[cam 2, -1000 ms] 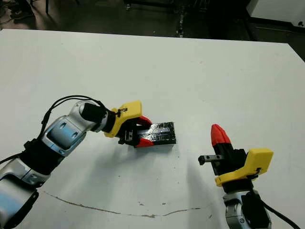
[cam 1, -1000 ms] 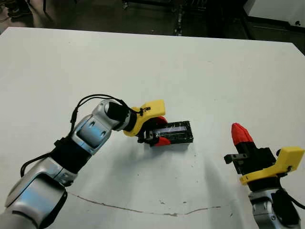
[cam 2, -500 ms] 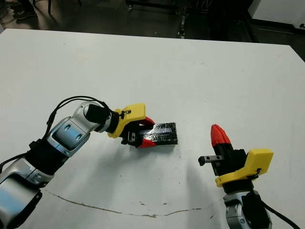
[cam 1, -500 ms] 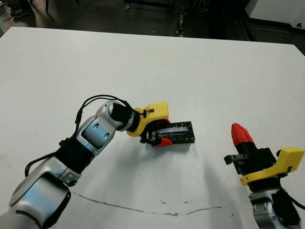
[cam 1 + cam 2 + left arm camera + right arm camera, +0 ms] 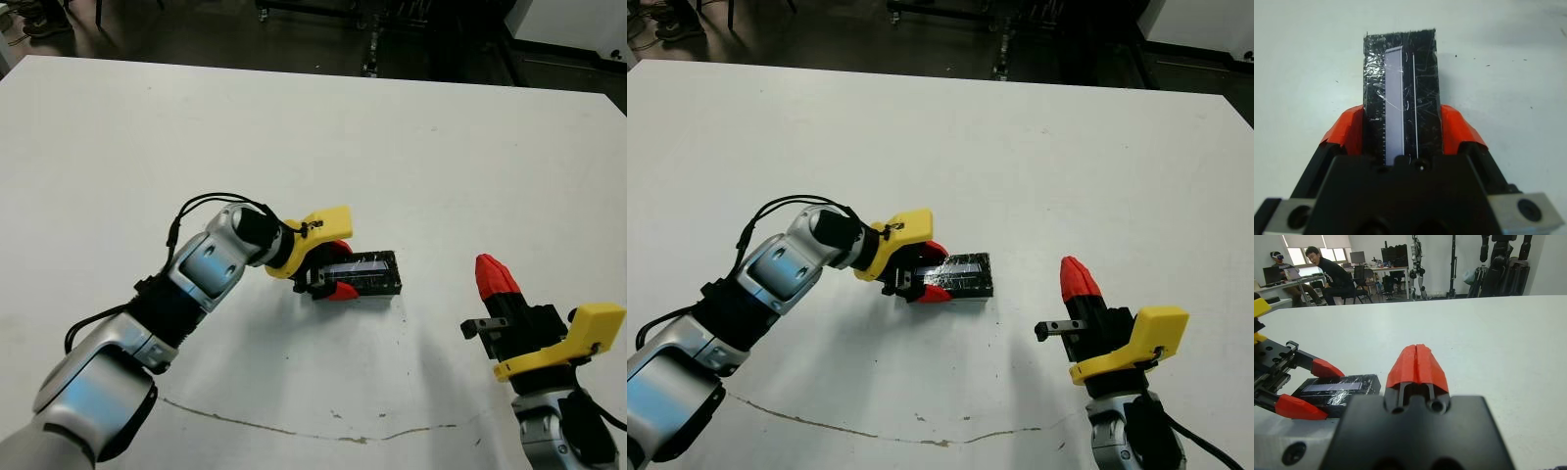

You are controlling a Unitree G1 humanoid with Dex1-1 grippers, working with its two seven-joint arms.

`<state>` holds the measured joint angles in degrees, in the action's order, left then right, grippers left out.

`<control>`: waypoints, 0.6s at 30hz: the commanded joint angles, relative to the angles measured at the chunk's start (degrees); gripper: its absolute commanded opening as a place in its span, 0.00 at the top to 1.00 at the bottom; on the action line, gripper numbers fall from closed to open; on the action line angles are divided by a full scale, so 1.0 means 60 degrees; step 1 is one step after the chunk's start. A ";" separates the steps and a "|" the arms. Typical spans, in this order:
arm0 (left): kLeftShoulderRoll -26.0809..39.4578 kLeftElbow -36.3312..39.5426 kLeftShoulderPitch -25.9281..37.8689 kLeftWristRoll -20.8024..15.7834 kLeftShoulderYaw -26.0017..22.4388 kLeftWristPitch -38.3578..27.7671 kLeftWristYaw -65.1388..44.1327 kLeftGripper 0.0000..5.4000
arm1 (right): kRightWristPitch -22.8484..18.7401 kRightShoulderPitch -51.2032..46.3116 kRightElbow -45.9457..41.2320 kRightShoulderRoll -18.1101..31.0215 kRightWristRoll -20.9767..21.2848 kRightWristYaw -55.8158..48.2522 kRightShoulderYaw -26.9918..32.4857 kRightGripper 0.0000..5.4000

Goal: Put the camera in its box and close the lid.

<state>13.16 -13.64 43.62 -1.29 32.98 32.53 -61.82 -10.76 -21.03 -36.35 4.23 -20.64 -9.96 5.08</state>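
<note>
**Two red fingers flank the lid**

Two red fingers of the left gripper (image 5: 333, 270) straddle one short end of the lid (image 5: 367, 273), one against each long side, clasping it. The lid lies flat on the box's white base, nearer the table's front edge than the far one, stripe up. The camera cannot be made out. The right gripper (image 5: 496, 275), fingers pressed together and holding nothing, stands apart toward the front right corner.

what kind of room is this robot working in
Most likely a robotics lab or workshop. Beyond the white table, robot bodies or parts hang on stands along the far wall, and people sit at desks with monitors. On the table, the left claw straddles a glossy black lid.
</note>
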 commanded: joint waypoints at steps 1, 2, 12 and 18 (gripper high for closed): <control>-0.0587 -0.0304 -0.0315 -0.0223 0.0579 0.0865 -0.0369 0.41 | 0.0065 -0.0072 0.0068 0.0088 0.0015 -0.0017 0.0064 1.00; -0.0622 -0.0331 -0.0287 -0.0263 0.0566 0.1109 -0.0374 0.41 | 0.0062 -0.0075 0.0060 0.0085 0.0017 -0.0012 0.0059 1.00; -0.0427 0.0227 -0.0206 0.0121 0.0955 0.1936 -0.0083 0.41 | -0.0015 -0.0082 0.0035 0.0072 -0.0063 0.0002 0.0058 1.00; 0.0080 0.1137 -0.0495 0.1071 0.1592 0.0477 0.0383 0.33 | -0.0064 -0.0055 0.0000 0.0062 -0.0079 0.0032 0.0045 1.00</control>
<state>13.94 -6.87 44.22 4.21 37.96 37.28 -58.79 -10.77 -21.02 -36.38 4.21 -20.75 -9.95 5.04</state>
